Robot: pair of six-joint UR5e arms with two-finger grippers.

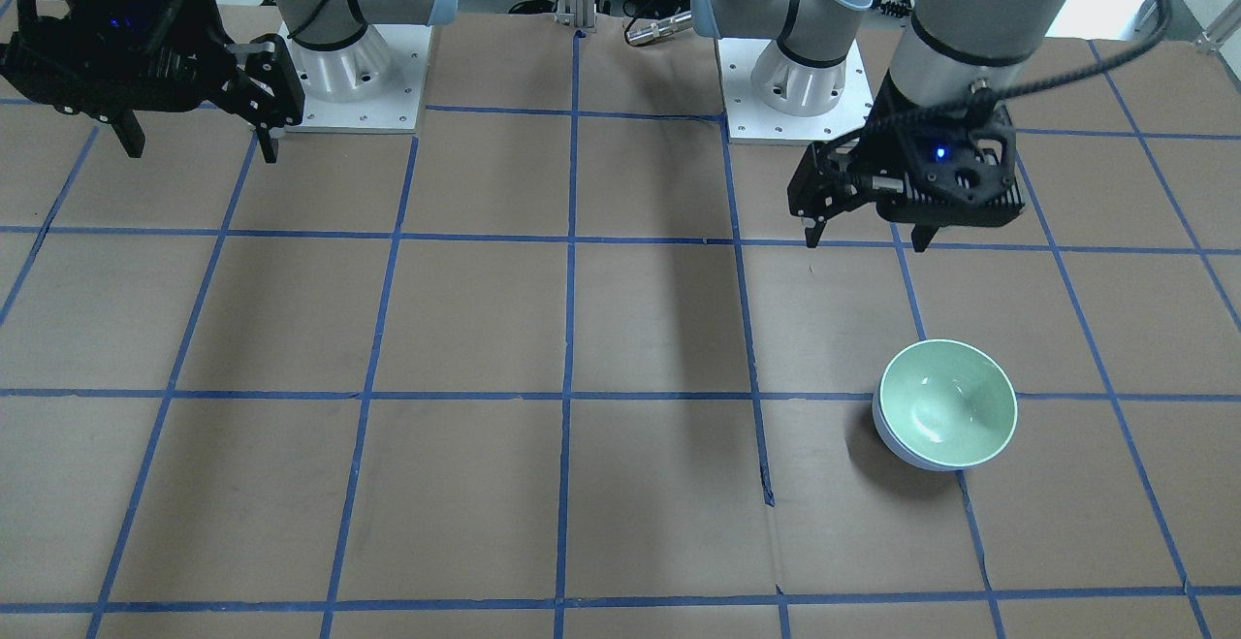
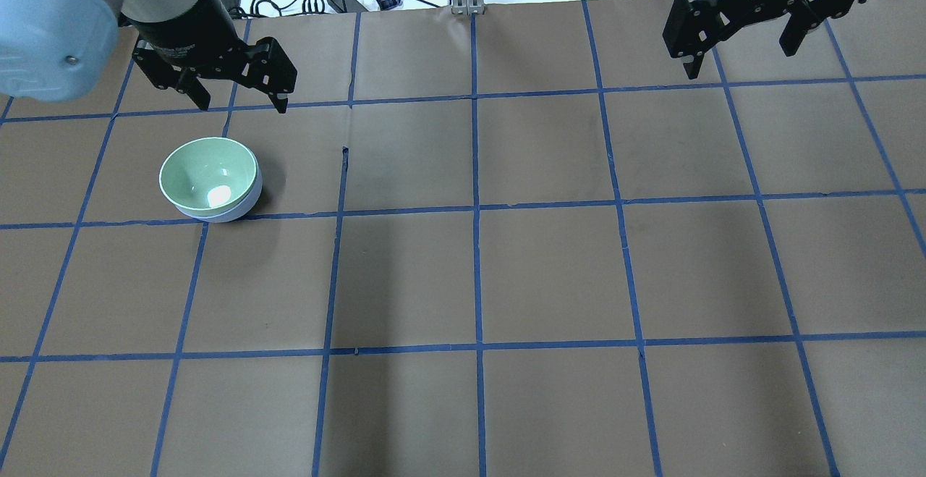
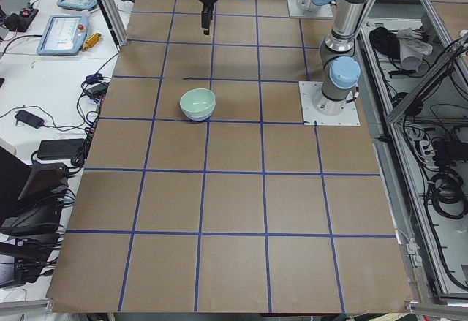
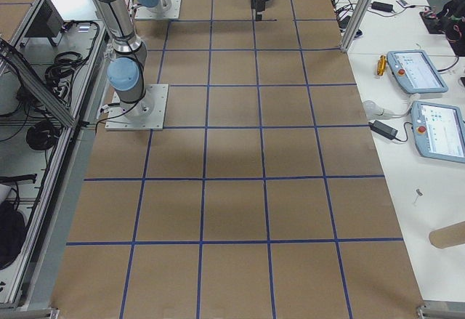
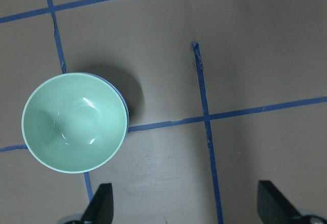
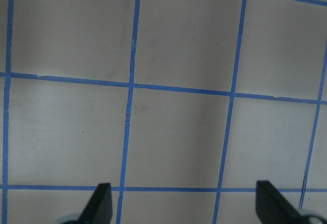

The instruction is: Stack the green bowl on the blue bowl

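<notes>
The green bowl [image 1: 945, 404] sits nested inside the blue bowl [image 1: 902, 450], of which only a thin outer band shows below the green rim. The pair stands on the brown table on my left side; it shows in the overhead view [image 2: 208, 173] and in the left wrist view [image 5: 74, 123]. My left gripper [image 1: 866, 239] is open and empty, raised above the table between my base and the bowls, clear of them [image 2: 242, 106]. My right gripper [image 1: 199, 147] is open and empty, raised high on the other side [image 2: 739, 61].
The table is brown paper with a blue tape grid [image 2: 475, 205]. A loose tape end [image 2: 345, 155] lifts up to the right of the bowls. Arm base plates [image 1: 359, 86] stand at the robot's edge. Cables and teach pendants [image 3: 62, 34] lie beyond the far edge.
</notes>
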